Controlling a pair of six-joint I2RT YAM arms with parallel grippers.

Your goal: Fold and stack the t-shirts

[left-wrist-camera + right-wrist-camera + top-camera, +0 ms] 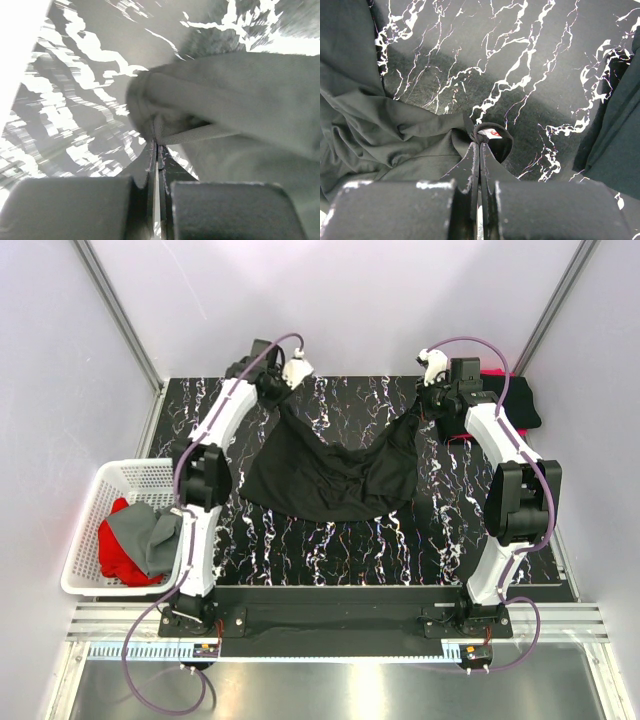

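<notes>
Top external view shows the black t-shirt (pixel 335 480), seemingly soft and light, sagging between left claw (pixel 279 388) and right claw (pixel 428 405), each pinching its edge.

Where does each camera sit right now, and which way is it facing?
Top external: fixed above and behind, looking down on the marbled table; left arm and right arm show, bases at the bottom, the black t-shirt strung between them.
Left wrist: on the left arm, looking along the left gripper, shut on a bunched shirt edge.
Right wrist: on the right arm, looking along the right gripper, shut on another edge.
All three share the black t-shirt and the marbled table.
</notes>
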